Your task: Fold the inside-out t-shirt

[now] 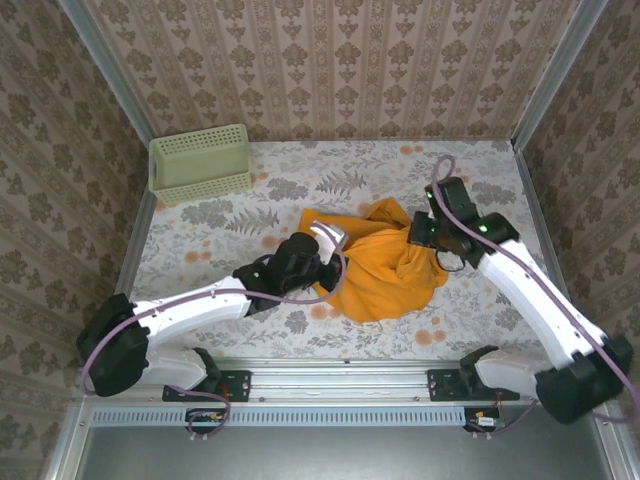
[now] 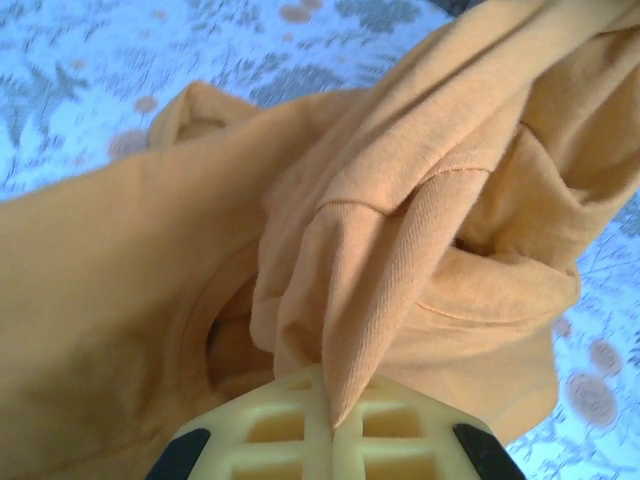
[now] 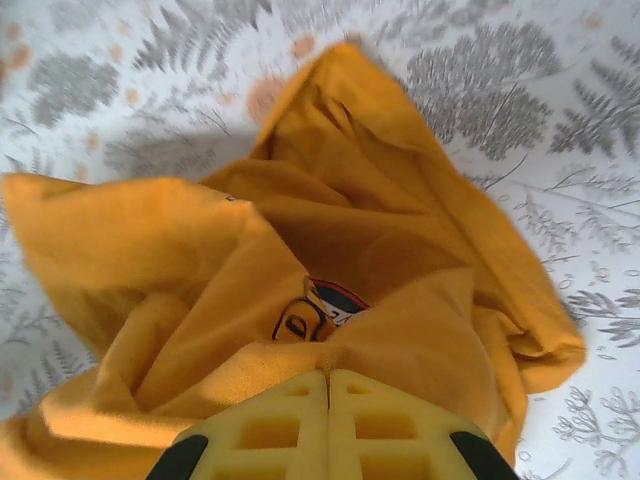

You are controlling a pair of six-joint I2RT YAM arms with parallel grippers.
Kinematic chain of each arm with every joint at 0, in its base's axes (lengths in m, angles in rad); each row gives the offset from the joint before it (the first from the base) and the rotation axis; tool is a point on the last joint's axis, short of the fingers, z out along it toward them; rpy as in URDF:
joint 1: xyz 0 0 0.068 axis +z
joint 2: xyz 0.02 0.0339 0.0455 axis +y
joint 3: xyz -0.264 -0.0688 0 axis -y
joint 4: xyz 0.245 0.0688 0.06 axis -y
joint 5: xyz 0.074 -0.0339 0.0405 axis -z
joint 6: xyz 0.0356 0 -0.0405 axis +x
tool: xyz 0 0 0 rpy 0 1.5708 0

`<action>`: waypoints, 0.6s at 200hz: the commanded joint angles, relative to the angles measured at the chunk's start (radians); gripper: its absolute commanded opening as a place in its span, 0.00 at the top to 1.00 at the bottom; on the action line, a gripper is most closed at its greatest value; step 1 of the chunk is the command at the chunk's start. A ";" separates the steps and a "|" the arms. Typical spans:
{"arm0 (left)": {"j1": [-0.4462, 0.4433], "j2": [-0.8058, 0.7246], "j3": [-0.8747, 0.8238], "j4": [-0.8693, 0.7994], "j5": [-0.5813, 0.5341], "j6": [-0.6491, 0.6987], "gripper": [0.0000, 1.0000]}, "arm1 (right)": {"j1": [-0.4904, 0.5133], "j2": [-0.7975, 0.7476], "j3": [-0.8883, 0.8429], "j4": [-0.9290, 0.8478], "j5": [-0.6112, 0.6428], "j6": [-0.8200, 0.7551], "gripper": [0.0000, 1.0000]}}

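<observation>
Sitting far-L corner, green basket (image 1: pixel 200 163) well apart from bunched t-shirt (image 1: pixel 385 268).

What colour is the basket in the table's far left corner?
The basket is pale green; the top external view shows it best.

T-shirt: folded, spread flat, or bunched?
Bunched: the t-shirt lies in a crumpled, creased heap, no flat fold. The left gripper and right gripper are each shut on gathered cloth.
</observation>
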 commanded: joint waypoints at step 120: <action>0.057 0.058 0.028 0.006 0.087 -0.067 1.00 | 0.150 -0.097 -0.108 -0.006 0.106 -0.017 0.42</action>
